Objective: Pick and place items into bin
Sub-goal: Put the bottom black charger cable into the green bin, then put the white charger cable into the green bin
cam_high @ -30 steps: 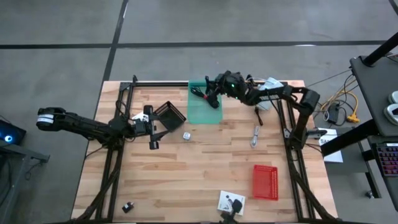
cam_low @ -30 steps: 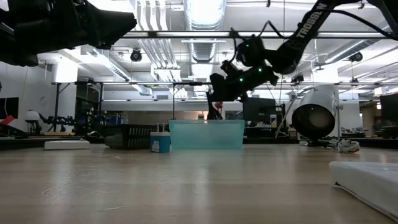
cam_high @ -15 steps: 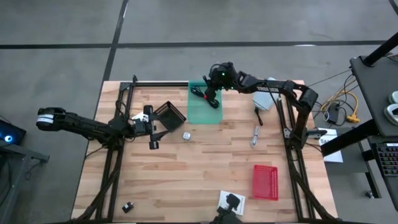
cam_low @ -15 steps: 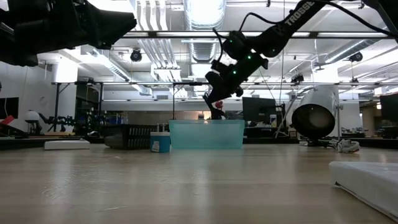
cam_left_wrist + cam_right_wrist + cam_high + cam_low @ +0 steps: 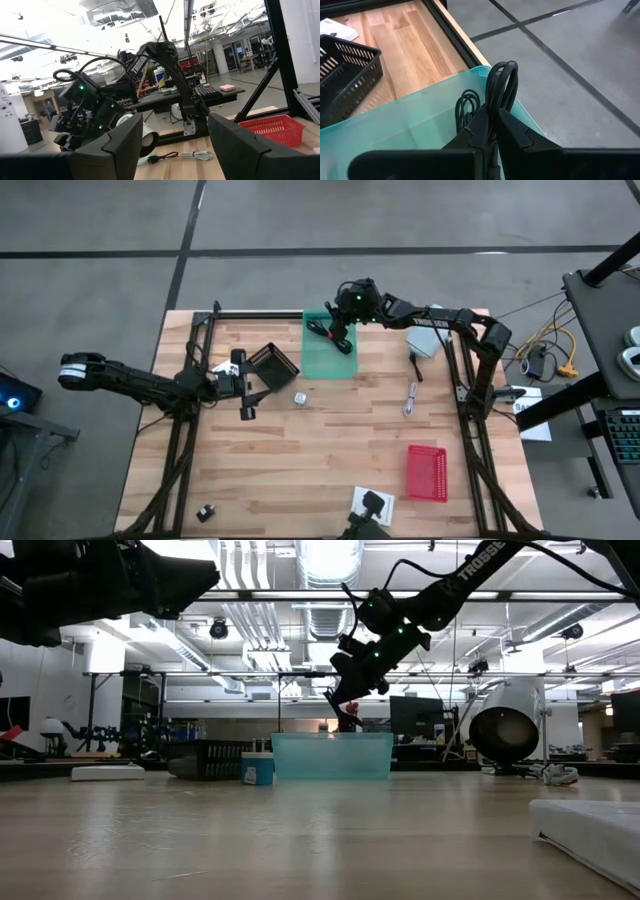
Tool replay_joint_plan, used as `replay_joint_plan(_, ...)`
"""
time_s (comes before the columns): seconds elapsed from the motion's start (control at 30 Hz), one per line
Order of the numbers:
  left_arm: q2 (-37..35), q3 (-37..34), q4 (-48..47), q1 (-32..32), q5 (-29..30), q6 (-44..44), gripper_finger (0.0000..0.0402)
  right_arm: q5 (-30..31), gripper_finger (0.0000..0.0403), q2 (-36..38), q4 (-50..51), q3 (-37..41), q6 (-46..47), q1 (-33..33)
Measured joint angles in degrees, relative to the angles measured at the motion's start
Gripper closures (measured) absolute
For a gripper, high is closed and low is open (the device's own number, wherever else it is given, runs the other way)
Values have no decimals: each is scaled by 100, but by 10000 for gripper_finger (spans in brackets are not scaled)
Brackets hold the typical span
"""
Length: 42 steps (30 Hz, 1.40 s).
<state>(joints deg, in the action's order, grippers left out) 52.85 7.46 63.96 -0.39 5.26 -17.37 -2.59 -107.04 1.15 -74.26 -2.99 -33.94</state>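
Observation:
My right gripper (image 5: pixel 344 313) hovers over the far part of the teal bin (image 5: pixel 312 366), shut on the coiled black cable (image 5: pixel 332 333). In the low view the gripper (image 5: pixel 352 680) stands above the bin (image 5: pixel 330 756) and the cable (image 5: pixel 346 716) dangles toward it. My left gripper (image 5: pixel 244 388) waits open beside a black basket (image 5: pixel 273 364). A tiny white cube (image 5: pixel 299 397), a bundled white cable (image 5: pixel 410 398) and a small black tool (image 5: pixel 416 366) lie on the wood. A white packet (image 5: pixel 372 505) sits at the near edge, and a small black piece (image 5: pixel 206 511) lies near the left corner. My right gripper pinches the coiled cable between its two shut fingers (image 5: pixel 512 131), several strands together. The coil's looped end (image 5: pixel 501 82) sticks out past the fingertips. The fingers slant down from the table's right. The rest of the cable (image 5: pixel 346 716) hangs below, over the bin; its lower end is hidden by the bin wall.
A red basket (image 5: pixel 426 472) lies toward the near right. A hollow white cylinder sits by the right arm's frame. Black frame rails (image 5: pixel 190 430) run along both sides. Open wood (image 5: pixel 320 450) spans the middle of the table.
My right gripper has turned a little with the cable, staying above the bin's far part, and then held still. The cable stayed hanging from it.

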Motion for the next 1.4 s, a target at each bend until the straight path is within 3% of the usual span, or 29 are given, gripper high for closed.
replay_joint_plan(0.37, -7, 0, 2, 0, -1, 4, 194, 2, 281, 5, 1, 0, 101, 1)
replay_joint_plan(0.57, -6, -2, 0, 1, 0, 4, 194, -28, 250, 311, 456, -2, 107, 7)
replay_joint_plan(1.07, -6, -5, 1, -1, 0, 7, 194, -42, 264, 1806, 3704, -4, 385, 261)
replay_joint_plan(1.27, -9, -5, 1, -1, -1, 10, 194, -28, 272, 1945, 4666, 47, 1159, 485)
replay_joint_plan(1.4, -3, -4, -1, 0, -2, 18, 194, -24, 280, 1893, 5425, 111, 2199, 654)
